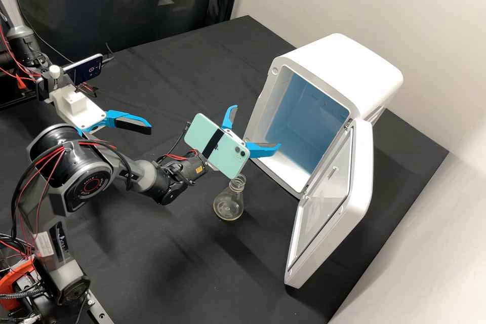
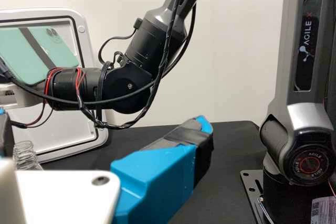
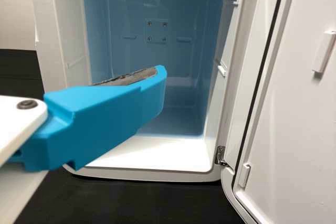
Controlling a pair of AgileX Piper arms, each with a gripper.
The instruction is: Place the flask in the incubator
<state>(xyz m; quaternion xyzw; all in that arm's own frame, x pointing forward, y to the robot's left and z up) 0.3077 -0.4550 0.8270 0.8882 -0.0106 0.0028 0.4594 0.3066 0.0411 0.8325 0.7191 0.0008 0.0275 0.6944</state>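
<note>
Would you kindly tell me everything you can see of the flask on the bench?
The flask is a conical one of clear glass, seemingly empty, with a short open neck and a wide round base. It stands upright on the black bench, just in front of the open incubator. Only the bench touches it.

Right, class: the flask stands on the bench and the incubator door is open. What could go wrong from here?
1. The flask sits low, beneath the right end effector, which is open; coming down, the arm could tip the glass over.
2. The door hangs open close beside the flask, so a carried flask might strike it or the rim of the incubator.
3. Smooth, clear glass may slip from the grip.
</note>
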